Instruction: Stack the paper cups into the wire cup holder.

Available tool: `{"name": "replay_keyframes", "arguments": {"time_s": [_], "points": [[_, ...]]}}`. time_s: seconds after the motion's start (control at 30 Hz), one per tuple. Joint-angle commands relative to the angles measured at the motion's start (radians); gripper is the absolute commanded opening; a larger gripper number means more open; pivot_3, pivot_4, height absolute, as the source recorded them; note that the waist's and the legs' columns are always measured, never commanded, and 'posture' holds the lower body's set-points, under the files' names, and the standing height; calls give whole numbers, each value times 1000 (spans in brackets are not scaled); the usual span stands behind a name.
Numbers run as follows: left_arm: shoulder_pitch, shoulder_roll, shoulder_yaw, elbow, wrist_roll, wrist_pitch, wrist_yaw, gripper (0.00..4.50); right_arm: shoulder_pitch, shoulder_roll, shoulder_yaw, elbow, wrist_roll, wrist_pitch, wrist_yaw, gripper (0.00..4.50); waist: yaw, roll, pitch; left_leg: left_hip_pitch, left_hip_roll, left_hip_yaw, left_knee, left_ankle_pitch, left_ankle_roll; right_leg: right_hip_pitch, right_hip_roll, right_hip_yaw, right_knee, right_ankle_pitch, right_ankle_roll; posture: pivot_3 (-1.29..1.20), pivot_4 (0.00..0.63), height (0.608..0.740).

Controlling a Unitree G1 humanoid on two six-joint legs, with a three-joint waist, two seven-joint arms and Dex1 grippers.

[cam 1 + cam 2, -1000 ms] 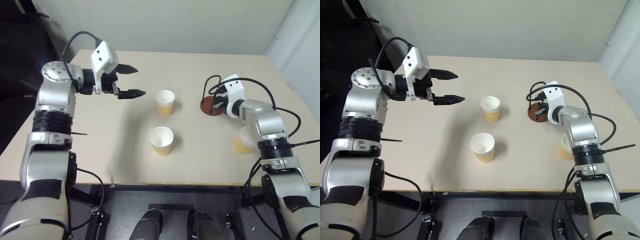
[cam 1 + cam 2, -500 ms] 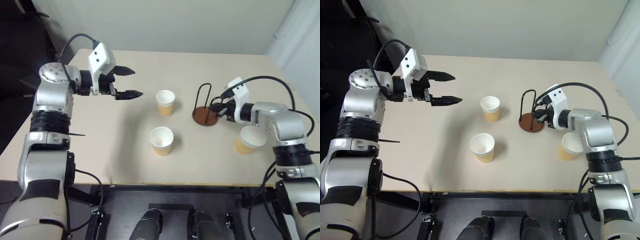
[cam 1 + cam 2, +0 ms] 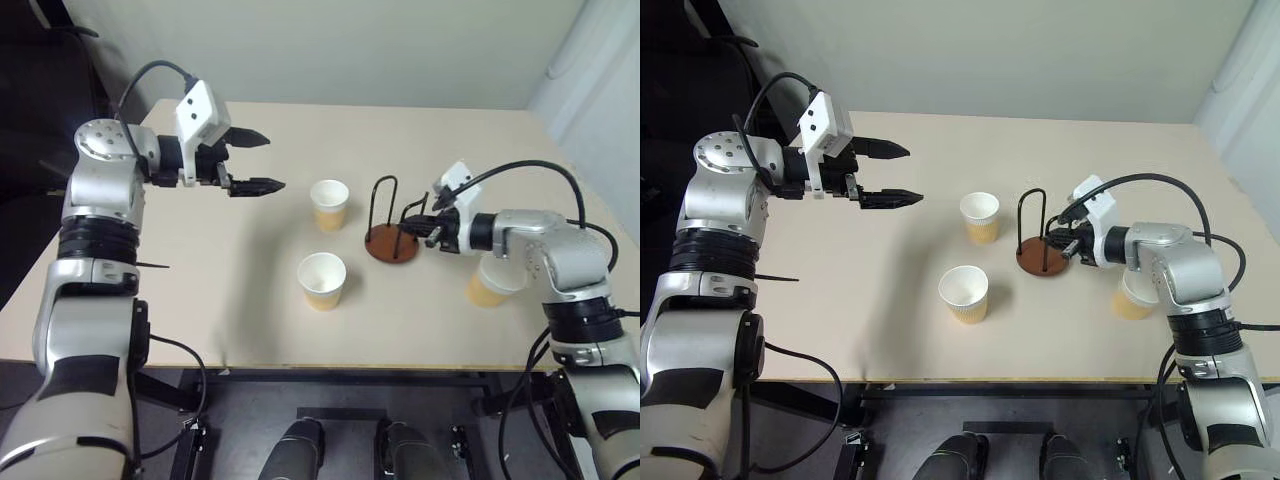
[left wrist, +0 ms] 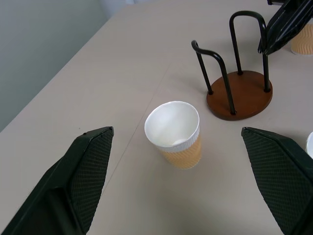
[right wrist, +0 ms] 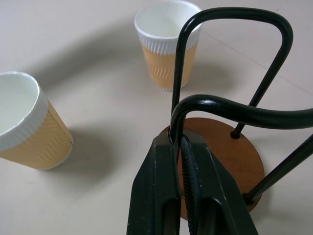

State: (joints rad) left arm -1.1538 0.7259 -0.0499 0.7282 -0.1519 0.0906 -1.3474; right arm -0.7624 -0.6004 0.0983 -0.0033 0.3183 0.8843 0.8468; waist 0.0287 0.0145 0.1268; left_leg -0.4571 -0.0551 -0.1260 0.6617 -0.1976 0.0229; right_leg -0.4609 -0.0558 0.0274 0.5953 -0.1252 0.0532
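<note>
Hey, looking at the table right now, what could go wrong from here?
1. The right tool pinches just one thin loop of the wire cup holder; the holder might tilt or slip out.
2. The holder stands close to the far paper cup; carried further that way, it may knock it over.
3. The third cup sits half hidden under the right forearm, which may brush it.

The worktop (image 3: 250,260) is overlooked from above by both head views, facing forward and down. The wire cup holder (image 5: 220,161) is seen close from the right wrist, farther from the left wrist, and shared by all views.
</note>
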Motion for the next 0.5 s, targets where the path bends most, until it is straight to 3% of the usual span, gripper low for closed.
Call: {"name": "replay_keyframes", "arguments": {"time_s": [0.03,0.23,0.33,0.5], "points": [[-28,23,20,-17,0,-6,-2,4500,-10,-4,-4,-9,-5,-35,-1,16,0,0,0,0,0,0,0,0,0,0,0,0,0,0,0,0,150,740],[-25,27,22,-25,-3,-2,-1,4500,-20,6,17,36,-33,-77,-9,16,0,0,0,0,0,0,0,0,0,0,0,0,0,0,0,0,150,740],[-26,26,23,-25,-2,-3,1,4500,-23,-1,37,63,-59,-99,-7,744,0,0,0,0,0,0,0,0,0,0,0,0,0,0,0,0,150,740],[-25,26,23,-29,-3,0,3,4500,-19,-8,42,73,-74,-113,6,2473,1,0,0,0,0,0,0,0,0,0,0,0,0,0,0,0,150,740]]}}
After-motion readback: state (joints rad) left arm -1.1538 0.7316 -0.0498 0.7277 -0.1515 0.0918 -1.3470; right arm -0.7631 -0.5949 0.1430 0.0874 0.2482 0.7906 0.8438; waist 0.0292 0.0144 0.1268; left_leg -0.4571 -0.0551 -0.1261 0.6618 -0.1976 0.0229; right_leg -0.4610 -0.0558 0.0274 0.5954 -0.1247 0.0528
